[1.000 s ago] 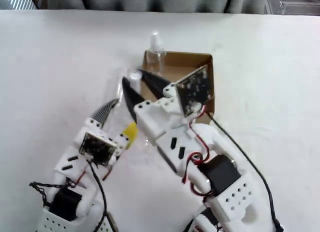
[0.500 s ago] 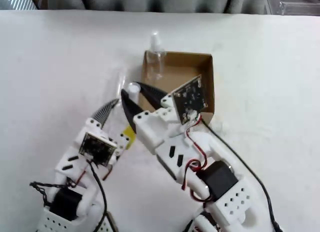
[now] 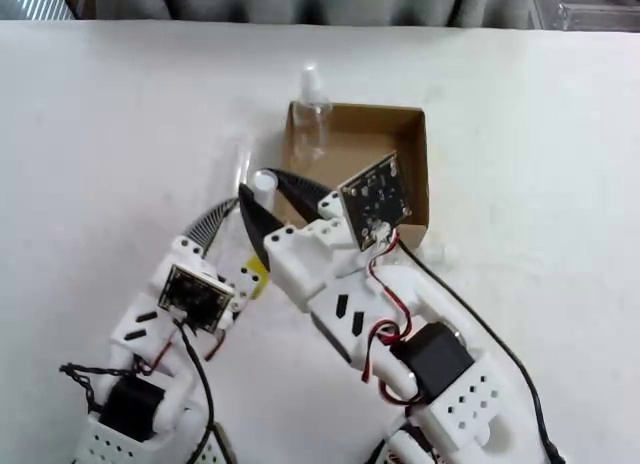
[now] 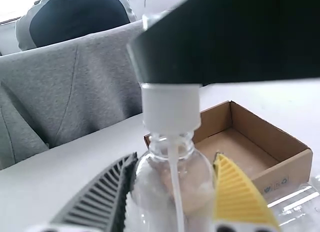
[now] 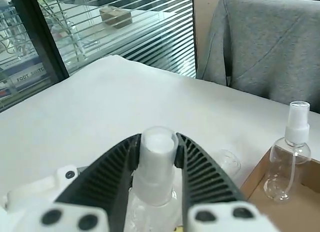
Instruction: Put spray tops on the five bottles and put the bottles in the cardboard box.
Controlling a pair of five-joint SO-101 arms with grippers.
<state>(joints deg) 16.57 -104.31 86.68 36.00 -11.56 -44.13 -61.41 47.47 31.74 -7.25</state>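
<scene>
Seating a top [image 5: 156, 142] on a bottle [image 4: 165, 192] just beside the box [image 3: 412, 134].

From above, the left gripper [image 3: 238, 242] holds the bottle just outside the box's left wall. The right gripper [image 3: 263, 182] stands over it, its black fingers [image 3: 300, 187] narrow around the top. A second bottle [image 3: 311, 112], already with its top, stands upright in the far-left corner of the box. At the left wrist, the grey and yellow fingers [image 4: 235, 192] press the bottle's sides, the top sits on the neck with its tube inside, and the box lies behind. At the right wrist, both black fingers touch the top. I judge this to be the capping step. Next the top must be pushed or turned down firm, then the bottle goes into the box.
</scene>
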